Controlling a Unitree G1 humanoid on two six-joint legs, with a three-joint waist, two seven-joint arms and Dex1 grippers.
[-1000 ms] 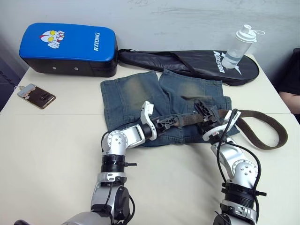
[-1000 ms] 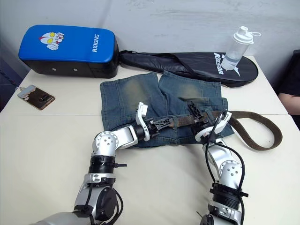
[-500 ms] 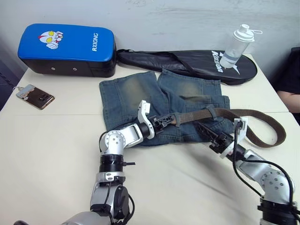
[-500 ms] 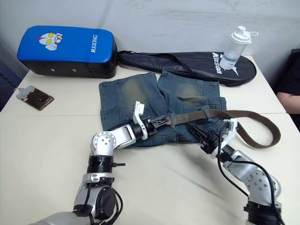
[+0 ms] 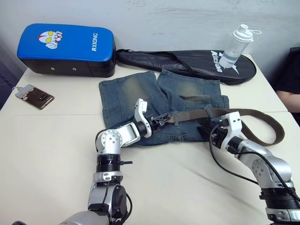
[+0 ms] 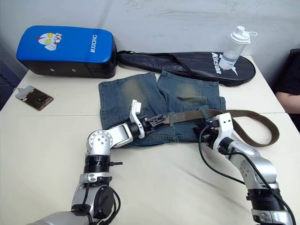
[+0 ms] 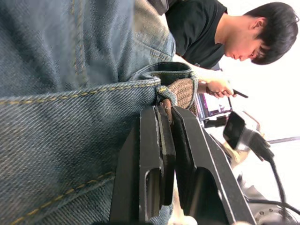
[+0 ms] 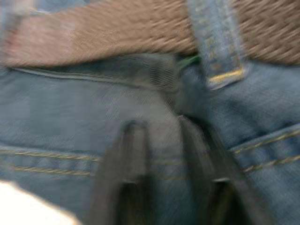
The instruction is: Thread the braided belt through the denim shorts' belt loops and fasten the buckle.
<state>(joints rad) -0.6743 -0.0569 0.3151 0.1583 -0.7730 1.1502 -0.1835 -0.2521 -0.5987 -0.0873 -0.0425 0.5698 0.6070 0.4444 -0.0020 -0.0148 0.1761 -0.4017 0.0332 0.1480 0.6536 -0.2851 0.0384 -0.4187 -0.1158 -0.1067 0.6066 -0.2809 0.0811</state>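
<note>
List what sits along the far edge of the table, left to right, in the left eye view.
Blue kick pad → black racket bag → clear shaker bottle.

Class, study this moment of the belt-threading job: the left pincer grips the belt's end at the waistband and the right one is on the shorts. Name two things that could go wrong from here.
1. The left pincer pinches only the tip of the belt; a pull could slip it free.
2. The right pincer presses on the shorts near a belt loop; it may bunch the denim and jam the belt, whose long tail still lies loose on the table.
</note>
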